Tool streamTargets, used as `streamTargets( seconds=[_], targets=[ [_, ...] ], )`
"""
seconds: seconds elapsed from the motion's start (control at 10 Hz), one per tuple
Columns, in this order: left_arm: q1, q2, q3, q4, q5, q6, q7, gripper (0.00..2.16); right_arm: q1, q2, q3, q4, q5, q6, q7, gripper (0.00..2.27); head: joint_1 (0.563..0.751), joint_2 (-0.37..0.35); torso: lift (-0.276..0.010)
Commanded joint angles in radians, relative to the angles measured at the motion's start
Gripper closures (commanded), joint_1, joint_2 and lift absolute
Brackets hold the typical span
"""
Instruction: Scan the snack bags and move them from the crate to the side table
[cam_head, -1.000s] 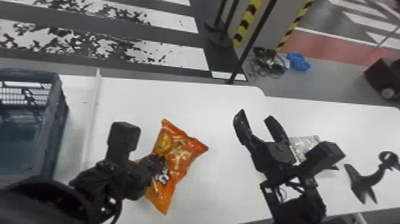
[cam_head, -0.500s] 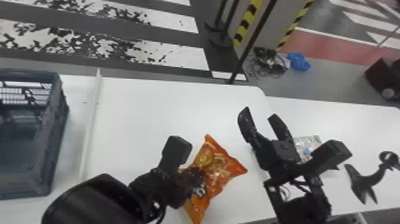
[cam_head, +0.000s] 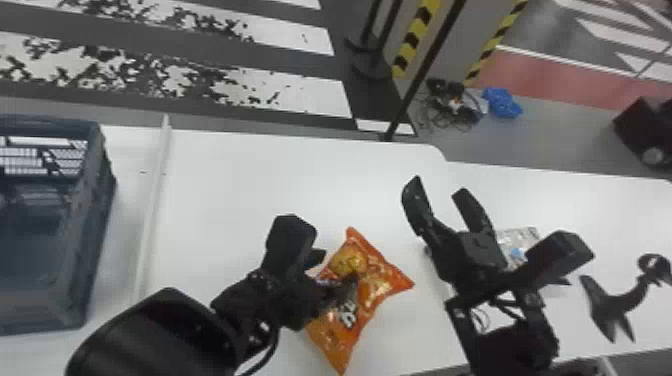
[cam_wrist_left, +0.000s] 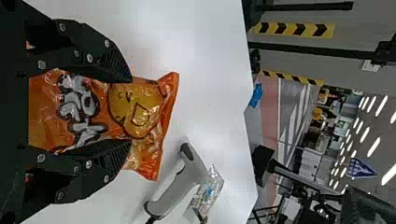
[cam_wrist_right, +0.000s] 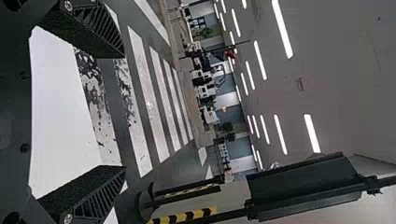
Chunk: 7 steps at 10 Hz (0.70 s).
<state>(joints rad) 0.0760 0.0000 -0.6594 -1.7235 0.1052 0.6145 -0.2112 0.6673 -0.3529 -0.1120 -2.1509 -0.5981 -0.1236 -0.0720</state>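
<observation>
In left tool (cam_head: 341, 271), apparently: nothing

glossy orange plastic snack bag (cam_head: 380, 285), smooth matt white table (cam_head: 280, 175)

A snack bag (cam_head: 372, 287) is showing orange, the left crate (cam_head: 95, 215) blue-grey; a far strip (cam_head: 416, 37) is wearing yellow-and-black chevrons.

The left arm (cam_head: 240, 310) was black, with a glossy, rounded housing (cam_head: 160, 332) and a dark cable (cam_head: 274, 345); the right arm (cam_head: 520, 345) was black too. The left gripper (cam_head: 334, 274) had tapered, ridged black fingers (cam_wrist_left: 93, 58) and silvery screws (cam_wrist_left: 106, 43).
</observation>
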Motion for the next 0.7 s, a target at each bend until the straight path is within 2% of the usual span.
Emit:
streamTargets(
  seconds=[0.0,0.1,0.2,0.3,0.4,0.5,0.6],
  targets=[
    [0.05,0.003,0.024,-0.12,-0.001,-0.002,0.035,0.07,-0.003,-0.001,-0.005,0.0,0.0,0.003,0.0,0.08,0.695,-0.35,-0.087],
    [0.085,0.035,0.052,-0.209,-0.006,-0.002,0.098,0.07,-0.006,-0.001,-0.008,0.003,0.0,0.003,0.0,0.08,0.695,-0.35,-0.087],
    [0.133,0.04,0.13,-0.269,-0.001,-0.005,0.142,0.07,-0.012,-0.001,-0.009,0.014,0.003,0.003,0.0,0.08,0.695,-0.35,-0.087],
    [0.188,0.054,0.205,-0.317,-0.006,-0.1,0.144,0.07,-0.017,0.0,-0.009,0.032,-0.002,0.006,0.031,0.08,0.695,-0.35,-0.087],
    [0.226,0.089,0.273,-0.373,-0.018,-0.137,0.147,0.07,-0.021,0.005,-0.006,0.043,0.003,0.006,0.043,0.08,0.695,-0.35,-0.087],
    [0.288,0.114,0.382,-0.442,-0.021,-0.186,0.15,0.07,-0.023,0.012,-0.008,0.045,0.023,0.092,0.092,0.08,0.695,-0.35,-0.087],
    [0.344,0.147,0.472,-0.493,-0.009,-0.241,0.15,0.07,-0.023,0.022,-0.017,0.052,0.021,0.172,0.173,0.08,0.695,-0.35,-0.087]
  ],
)
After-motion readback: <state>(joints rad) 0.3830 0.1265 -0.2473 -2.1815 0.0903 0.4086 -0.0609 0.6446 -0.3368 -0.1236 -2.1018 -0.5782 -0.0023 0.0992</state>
